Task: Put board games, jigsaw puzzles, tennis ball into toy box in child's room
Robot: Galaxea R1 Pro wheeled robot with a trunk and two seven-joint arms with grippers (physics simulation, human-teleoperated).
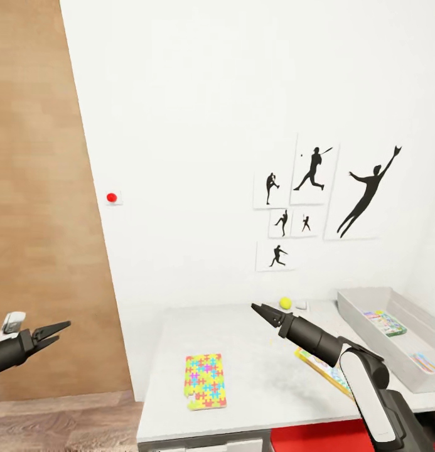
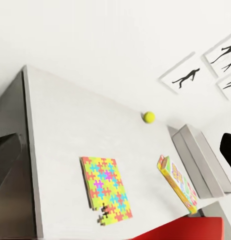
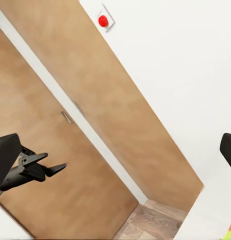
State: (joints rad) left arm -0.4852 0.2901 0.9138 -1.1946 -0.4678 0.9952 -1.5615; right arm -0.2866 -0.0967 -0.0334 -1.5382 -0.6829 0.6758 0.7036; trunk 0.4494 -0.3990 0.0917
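Two black robot arms hang above a long light-grey table (image 1: 255,376) set against a white wall hung with black sports silhouette pictures (image 1: 314,201). The left gripper (image 1: 59,333), out beyond the table's end in front of a wood-panelled door (image 1: 41,220), holds nothing, its slim black fingers parted a little. The right gripper (image 1: 261,312) points over the middle of the table, fingers spread open and empty.

A thin multicoloured jigsaw puzzle square (image 1: 206,380) with a notched edge lies flat near the table's front. A small yellow-green tennis ball (image 1: 285,303) rests at the back by the wall, just beyond the right gripper's tips. A flat yellow board game box (image 2: 176,184) lies partly under the right forearm, beside the shallow grey toy box (image 1: 368,307) at the table's right end. Inside that tray lie two flat colourful items (image 1: 385,322), too small to identify. A red dot (image 1: 112,198) marks the wall near the door; a red chair seat (image 1: 305,439) shows below the table edge.
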